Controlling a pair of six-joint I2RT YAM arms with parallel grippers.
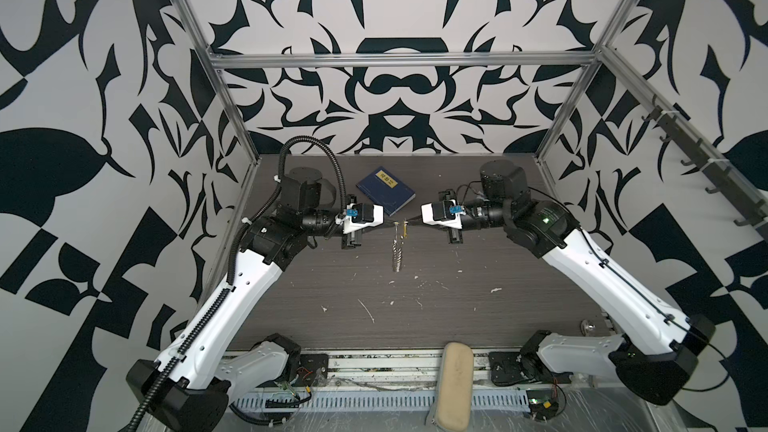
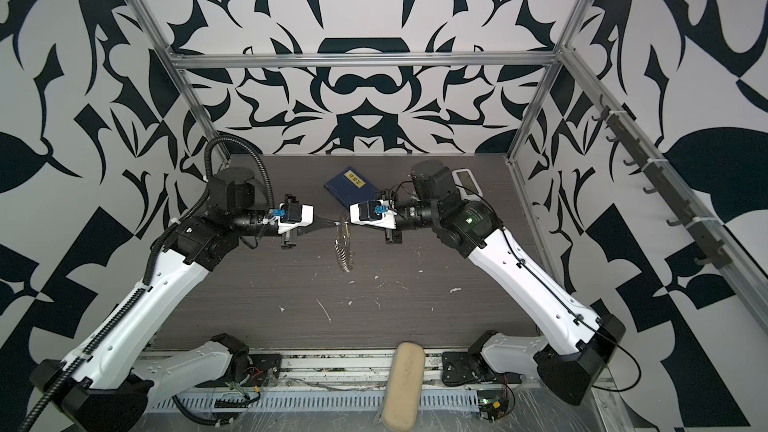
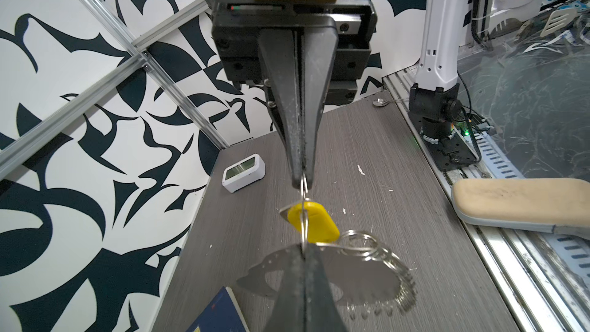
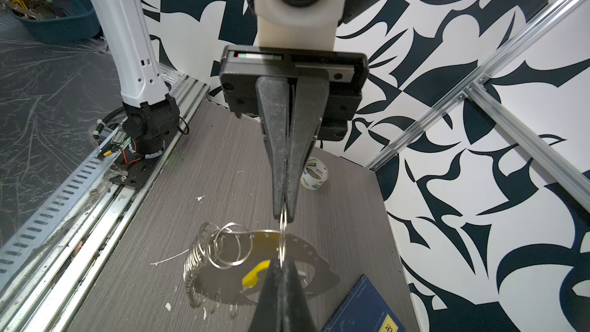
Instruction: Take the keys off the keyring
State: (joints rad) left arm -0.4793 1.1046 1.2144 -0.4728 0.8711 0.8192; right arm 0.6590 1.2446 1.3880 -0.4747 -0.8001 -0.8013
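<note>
My left gripper (image 1: 392,223) and right gripper (image 1: 411,221) meet tip to tip above the middle of the table. Both are shut on opposite sides of one thin silver ring (image 3: 304,215) stretched between them. On that ring hangs the key, a yellow tag (image 3: 314,221), also seen as the yellow tag (image 4: 255,274) beside my right gripper (image 4: 282,260). The keyring (image 1: 397,251) hangs below the tips, a flat grey oval with many small silver rings (image 3: 383,260) bunched along one side. In the left wrist view my left gripper (image 3: 305,249) faces the right gripper (image 3: 301,182).
A blue book (image 1: 386,191) lies just behind the grippers. A white clock (image 3: 244,172) stands in the far right corner and a tape roll (image 4: 314,175) in the far left one. A beige case (image 1: 455,384) lies across the front rail.
</note>
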